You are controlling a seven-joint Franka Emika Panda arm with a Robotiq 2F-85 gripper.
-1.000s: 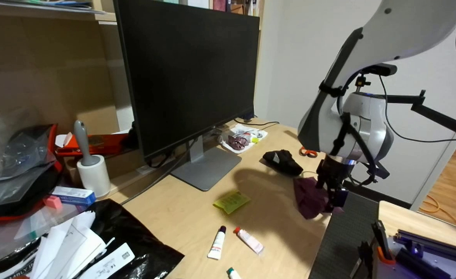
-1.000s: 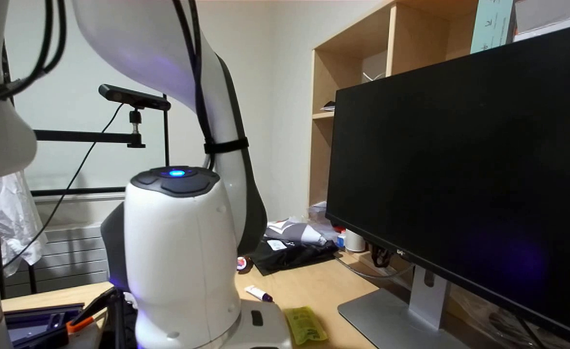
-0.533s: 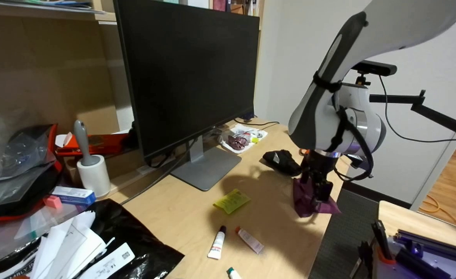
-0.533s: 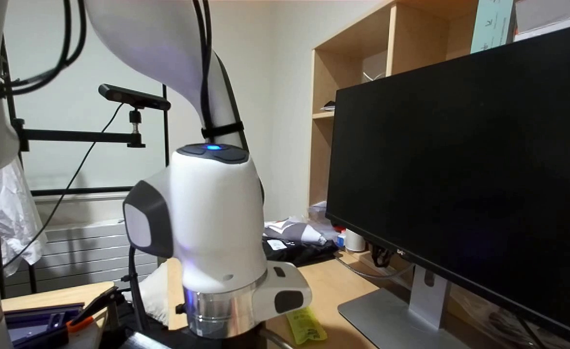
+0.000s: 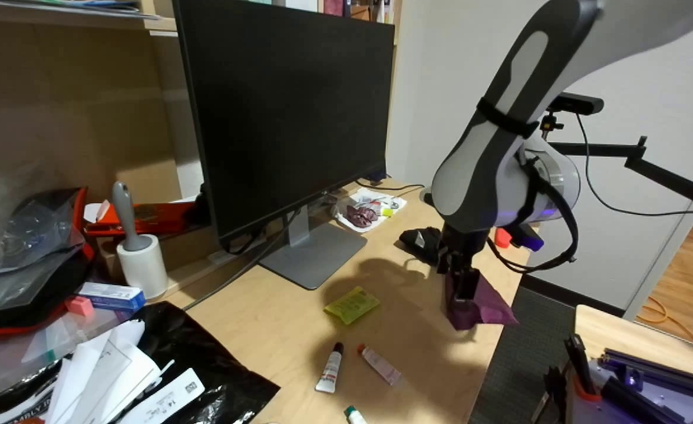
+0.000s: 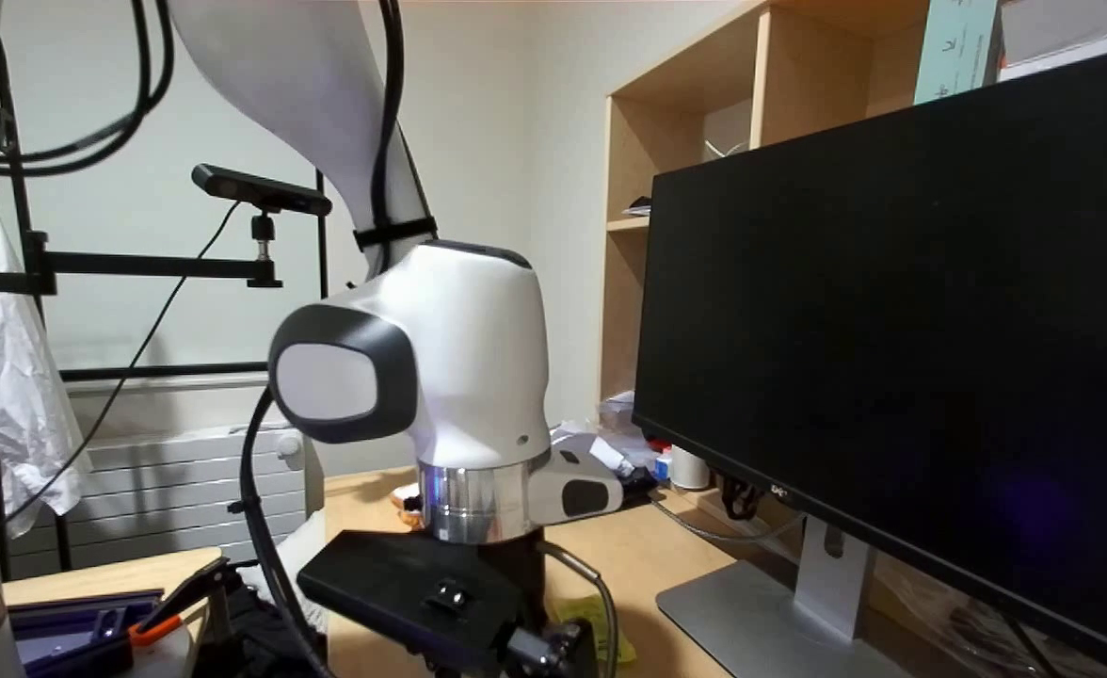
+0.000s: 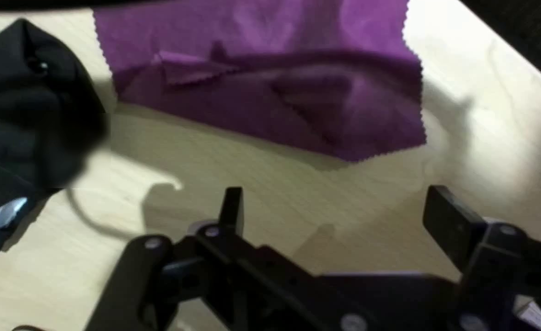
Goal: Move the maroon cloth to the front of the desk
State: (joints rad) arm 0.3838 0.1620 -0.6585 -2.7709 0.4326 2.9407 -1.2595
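The maroon cloth (image 5: 494, 306) lies wrinkled on the desk (image 5: 299, 321) near its right edge in an exterior view. In the wrist view the cloth (image 7: 261, 108) lies just beyond the fingertips, with folds and a zigzag-cut edge. My gripper (image 7: 335, 195) is open, with only bare tabletop showing between its fingers. In an exterior view the gripper (image 5: 461, 288) overlaps the cloth and hides part of it; I cannot tell its exact height. In an exterior view the gripper body (image 6: 450, 603) enters at the bottom; the fingertips and cloth are not visible there.
The black lumpy object (image 5: 420, 244) lies beside the cloth, also in the wrist view (image 7: 31, 115). A yellow-green packet (image 5: 351, 305) and small tubes (image 5: 380, 365) lie on the desk. The large monitor (image 5: 293, 118) stands at the back. The desk's edge (image 7: 519, 50) is close to the cloth.
The arm has moved left in an exterior view, bringing the gripper toward the black object. The wrist has turned, so the gripper body now shows at the bottom. The cloth has not visibly moved.
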